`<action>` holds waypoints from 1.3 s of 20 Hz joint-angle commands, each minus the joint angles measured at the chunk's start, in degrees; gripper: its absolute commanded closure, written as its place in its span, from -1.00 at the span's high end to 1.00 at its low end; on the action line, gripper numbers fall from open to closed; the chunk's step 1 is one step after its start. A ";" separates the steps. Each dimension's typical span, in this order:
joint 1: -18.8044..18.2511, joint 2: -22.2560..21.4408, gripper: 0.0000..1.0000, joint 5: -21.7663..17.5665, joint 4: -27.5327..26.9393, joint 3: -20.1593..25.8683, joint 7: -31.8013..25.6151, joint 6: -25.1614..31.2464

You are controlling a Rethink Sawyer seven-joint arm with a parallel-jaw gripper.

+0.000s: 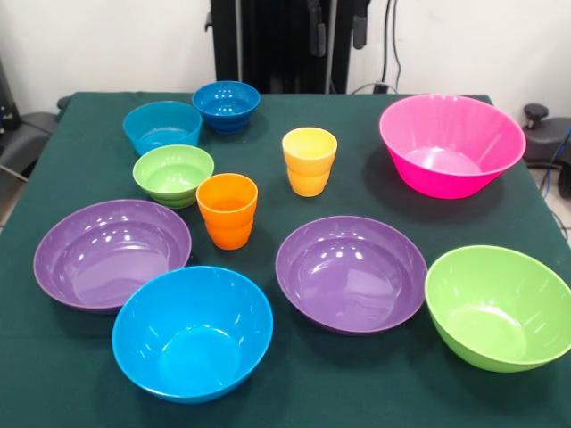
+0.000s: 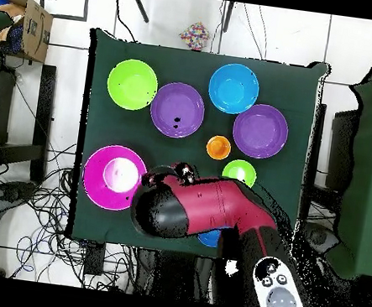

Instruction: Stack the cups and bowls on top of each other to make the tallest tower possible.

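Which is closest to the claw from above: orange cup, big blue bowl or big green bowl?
1. Orange cup, up-right of the claw.
2. Big blue bowl, top middle, and big green bowl, top left: too close to call.

No text can be read; the cardboard box point(image 2: 27, 23) at the overhead view's upper left bears dark print, too small to read.

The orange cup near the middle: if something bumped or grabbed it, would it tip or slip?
The orange cup stands upright and is taller than it is wide, so a push near its rim would probably tip it. It looks like thin plastic, likely light. Its glossy surface may be slippery, though the ribs might give some grip.
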 commanded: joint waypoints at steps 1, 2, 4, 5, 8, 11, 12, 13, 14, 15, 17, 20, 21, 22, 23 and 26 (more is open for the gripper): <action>2.12 1.54 1.00 0.25 -10.05 4.15 -8.16 11.84; 2.25 2.31 1.00 -0.33 -11.04 3.93 -7.93 12.36; 2.85 4.19 1.00 -1.83 -14.03 3.40 -7.38 13.48; 3.17 5.31 1.00 -2.76 -15.79 3.06 -7.14 13.77; 2.32 7.04 1.00 -3.55 -17.92 2.99 -7.86 14.56; 1.90 9.52 1.00 -3.67 -21.17 2.89 -8.60 16.62; 1.61 9.72 1.00 -3.76 -21.77 2.83 -8.82 16.86; 2.17 9.90 1.00 -3.99 -23.64 2.49 -8.77 18.39; 2.23 10.36 1.00 -4.14 -25.18 2.33 -9.24 19.69; 2.72 11.03 1.00 -4.56 -27.34 1.90 -9.43 21.51; 2.86 13.73 1.00 -4.89 -31.34 1.85 -10.73 23.47; 2.30 17.51 1.00 -5.11 -35.84 2.43 -13.72 25.87; 2.18 18.30 1.00 -5.16 -37.03 2.62 -14.66 26.94; 2.10 18.79 1.00 -5.25 -37.79 2.77 -15.22 27.50; 2.13 19.44 1.00 -5.32 -38.98 2.99 -16.01 28.41; 2.31 20.99 1.00 -5.65 -42.01 3.46 -17.52 30.82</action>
